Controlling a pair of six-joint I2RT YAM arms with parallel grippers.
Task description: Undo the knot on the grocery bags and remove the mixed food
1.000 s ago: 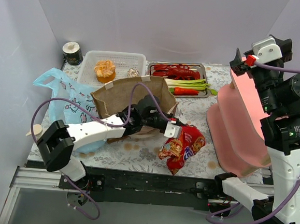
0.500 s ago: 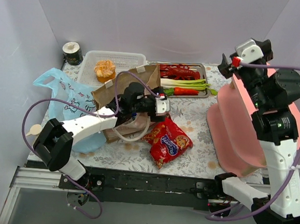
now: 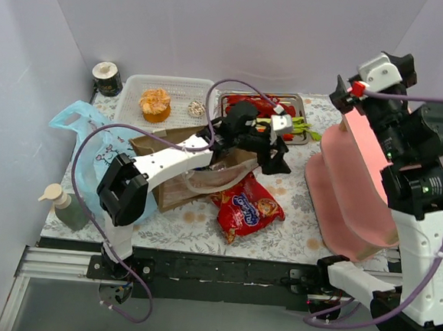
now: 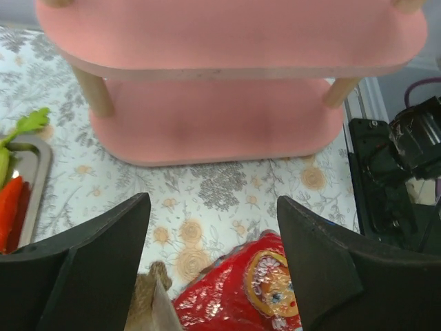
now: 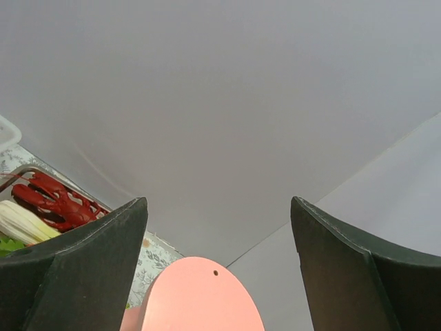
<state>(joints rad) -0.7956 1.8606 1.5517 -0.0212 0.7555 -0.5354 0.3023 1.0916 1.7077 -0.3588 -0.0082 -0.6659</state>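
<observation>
1. The left fingers point(image 4: 83, 276) are hovering spread wide, gripping nothing, near the red snack packet point(image 3: 245, 208).
2. The packet is lying on the surface point(image 3: 291, 202) just beside the brown paper bag point(image 3: 171, 196).
3. The right fingers point(image 5: 76, 276) are gaping empty, raised high.

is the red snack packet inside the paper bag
No, the snack packet lies out on the table beside the paper bag.
</observation>
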